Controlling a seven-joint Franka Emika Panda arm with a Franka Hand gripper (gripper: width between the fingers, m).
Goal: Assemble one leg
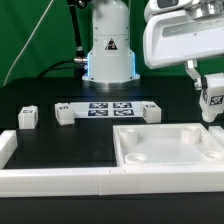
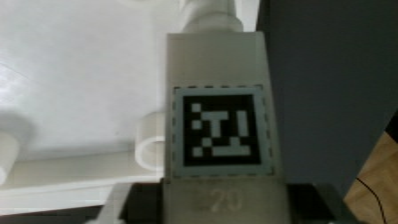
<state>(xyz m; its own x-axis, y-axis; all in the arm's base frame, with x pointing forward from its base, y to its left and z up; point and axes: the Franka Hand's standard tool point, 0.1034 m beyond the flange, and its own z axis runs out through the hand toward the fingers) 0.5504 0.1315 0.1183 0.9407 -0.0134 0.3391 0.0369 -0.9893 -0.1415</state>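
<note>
My gripper [image 1: 211, 98] is shut on a leg [image 1: 212, 104], a small white block with a black-and-white marker, and holds it above the far right corner of the large white tray piece [image 1: 190, 131]. In the wrist view the leg [image 2: 219, 75] fills the middle, held upright between the dark fingers of my gripper [image 2: 222, 200], its marker facing the camera. The tray piece [image 2: 71, 100] lies behind it with a round recess nearby. The leg's lower end does not yet touch the tray.
Three more legs stand on the black table: one at the exterior view's left [image 1: 27, 117], one [image 1: 65, 113] and one [image 1: 153, 110] by the ends of the marker board [image 1: 105, 108]. The robot base [image 1: 108, 55] stands behind. A white rail [image 1: 60, 180] runs along the front.
</note>
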